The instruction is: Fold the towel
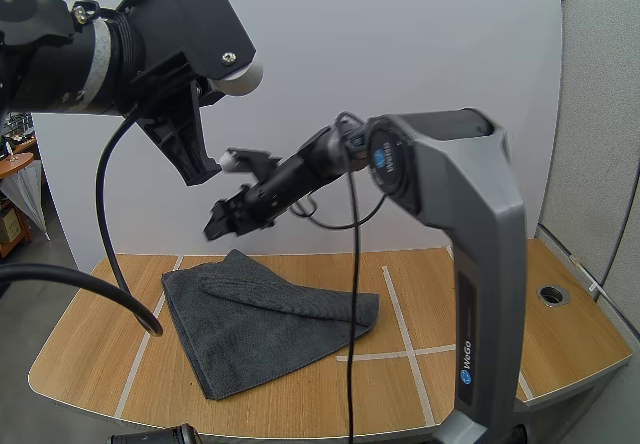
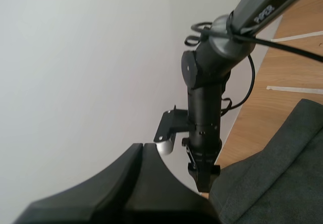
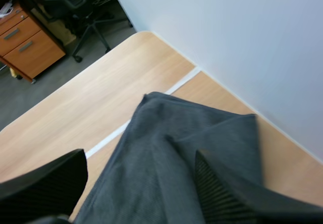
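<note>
A dark grey towel [image 1: 270,319] lies on the wooden table [image 1: 480,294], left of centre, with one part folded over the rest in a thick ridge. My right gripper [image 1: 222,219] hangs above the towel's far edge. In the right wrist view this gripper [image 3: 139,158] is open, its ribbed fingers [image 3: 222,193] wide apart over the towel [image 3: 171,148] and holding nothing. My left gripper [image 1: 200,169] is raised high above the table's left part, well clear of the towel. Its fingers [image 2: 121,183] lie together as one dark wedge, shut on nothing. The left wrist view also catches the right gripper [image 2: 204,176] just above the towel [image 2: 282,173].
White tape lines [image 1: 400,314] cross the tabletop. A round cable hole [image 1: 552,294] sits near the right edge. A white wall stands right behind the table. Bare wood lies to the right of the towel and along the front edge.
</note>
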Motion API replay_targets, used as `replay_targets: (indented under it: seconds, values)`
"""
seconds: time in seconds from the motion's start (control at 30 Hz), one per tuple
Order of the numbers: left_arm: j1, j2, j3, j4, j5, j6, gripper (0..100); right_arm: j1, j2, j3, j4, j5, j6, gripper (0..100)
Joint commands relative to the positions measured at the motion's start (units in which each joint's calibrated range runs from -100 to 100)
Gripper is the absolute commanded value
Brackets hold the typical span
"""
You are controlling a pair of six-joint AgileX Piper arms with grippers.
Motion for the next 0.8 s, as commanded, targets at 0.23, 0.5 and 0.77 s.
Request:
replay_targets:
  seconds: [0.23, 0.5, 0.77]
  values:
    - [-0.23, -0.1, -0.3, -0.8, 0.2, -0.3, 0, -13.7, -2.8, 1.7, -8.6, 19.3, -0.9, 100]
    - [-0.23, 2.5, -0.3, -0.7, 0.2, -0.3, 0, -23.5, -2.8, 10.1, -10.0, 19.3, -7.9, 100]
    - [-0.23, 3.7, -0.3, -0.7, 0.2, -0.3, 0, -25.5, -2.8, 18.0, -9.7, 19.3, -13.4, 100]
